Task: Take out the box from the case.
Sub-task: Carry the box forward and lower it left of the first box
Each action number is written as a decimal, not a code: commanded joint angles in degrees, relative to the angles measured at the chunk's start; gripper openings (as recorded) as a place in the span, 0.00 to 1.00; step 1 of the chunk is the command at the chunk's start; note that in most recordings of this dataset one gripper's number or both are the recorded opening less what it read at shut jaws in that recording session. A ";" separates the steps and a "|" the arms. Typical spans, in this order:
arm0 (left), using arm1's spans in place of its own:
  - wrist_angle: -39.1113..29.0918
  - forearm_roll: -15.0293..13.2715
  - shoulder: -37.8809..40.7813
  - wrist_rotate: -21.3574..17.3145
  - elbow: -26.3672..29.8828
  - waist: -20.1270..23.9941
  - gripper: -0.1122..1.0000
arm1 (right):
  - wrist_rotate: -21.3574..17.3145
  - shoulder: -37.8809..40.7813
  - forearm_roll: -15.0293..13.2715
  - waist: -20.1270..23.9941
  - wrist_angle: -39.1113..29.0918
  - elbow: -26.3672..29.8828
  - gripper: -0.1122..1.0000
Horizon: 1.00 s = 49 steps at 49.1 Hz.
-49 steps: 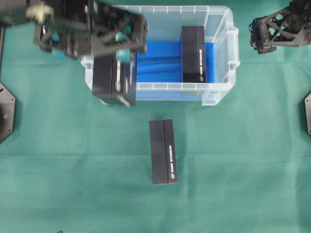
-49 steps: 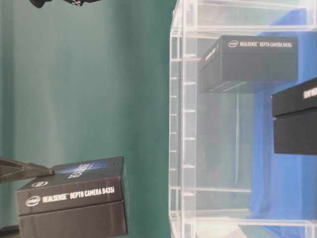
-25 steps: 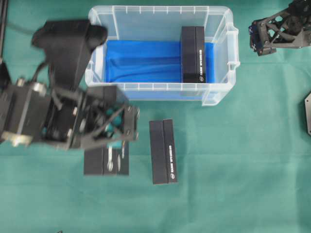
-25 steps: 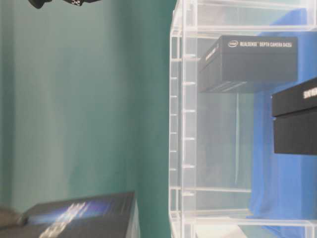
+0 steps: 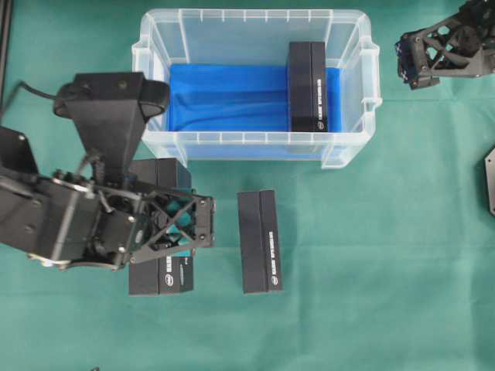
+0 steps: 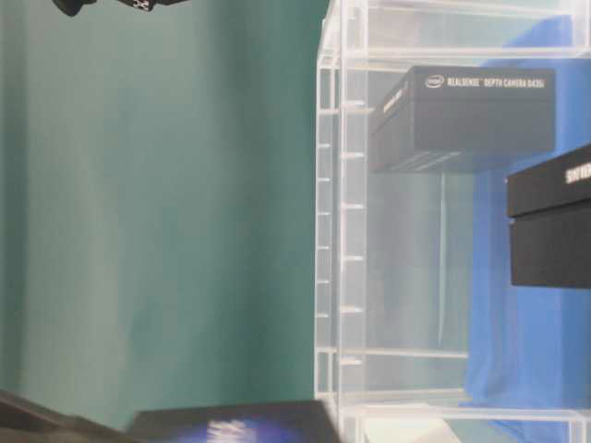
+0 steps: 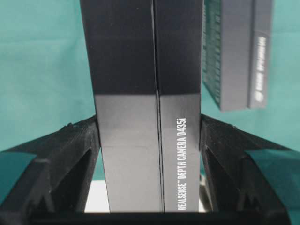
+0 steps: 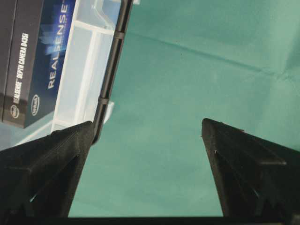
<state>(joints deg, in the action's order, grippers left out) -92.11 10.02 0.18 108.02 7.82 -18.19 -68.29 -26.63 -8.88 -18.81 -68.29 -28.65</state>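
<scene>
- Desk (image 5: 371, 309), green cloth over it: open space lies in front of the case, and that is where I am setting boxes down. I judge the step in hand to be placing, not lifting.
- Case (image 5: 349, 85), clear plastic with a blue cloth lining (image 5: 232, 97) on its floor, sits at the far middle of the desk. One box in the case (image 5: 308, 86) stands at its right end, so the task is not finished.
- Left arm reaches over the desk in front of the case's left corner. My left claw (image 5: 172, 246) is clamped on the held box (image 7: 147, 103); in the wrist view both fingers press flat on its two long sides, near the middle.
- The held box is outside the case, in front of its left end. I cannot tell from the overhead view whether its underside touches the cloth yet; the table-level view shows only a blurred dark edge at the bottom.
- A placed box (image 5: 260, 241) lies just beside it on the right, apart from it. I want the held box lowered parallel to that one, with the gap kept so the right finger does not nudge it on release.
- To do it well: descend straight, keep the box level, part the fingers only once it rests, then lift straight up.
- Right claw (image 8: 147, 154) is spread wide and grips nothing, parked beside the case's right end.
</scene>
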 commanded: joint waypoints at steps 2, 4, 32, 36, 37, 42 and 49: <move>3.16 0.44 -1.76 0.09 -3.08 0.09 0.64 | -0.18 -0.26 -0.18 0.18 0.26 0.62 0.93; 4.92 0.79 -1.85 0.18 -4.92 0.26 0.64 | -0.18 -0.26 -0.18 0.18 0.26 0.62 0.93; 28.30 1.23 0.44 0.62 -24.17 1.58 0.64 | -0.35 -0.35 -0.18 0.18 0.09 0.62 0.93; 31.55 0.70 1.76 1.05 -25.49 1.58 0.64 | -0.35 -0.26 -0.18 0.18 0.18 0.62 0.93; 32.08 0.53 2.02 1.05 -25.75 1.58 0.64 | -0.35 -0.26 -0.09 0.18 0.18 0.62 0.93; 33.49 -0.09 2.72 0.97 -26.37 1.58 0.64 | -0.44 -0.26 -0.18 0.18 0.18 0.62 0.93; 33.49 -0.35 2.11 0.70 -27.16 1.58 0.64 | -0.44 -0.26 -0.18 0.18 0.18 0.62 0.93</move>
<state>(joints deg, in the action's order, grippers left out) -58.80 9.84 3.87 108.90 -19.69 -16.70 -68.64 -26.63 -8.88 -18.72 -68.38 -28.65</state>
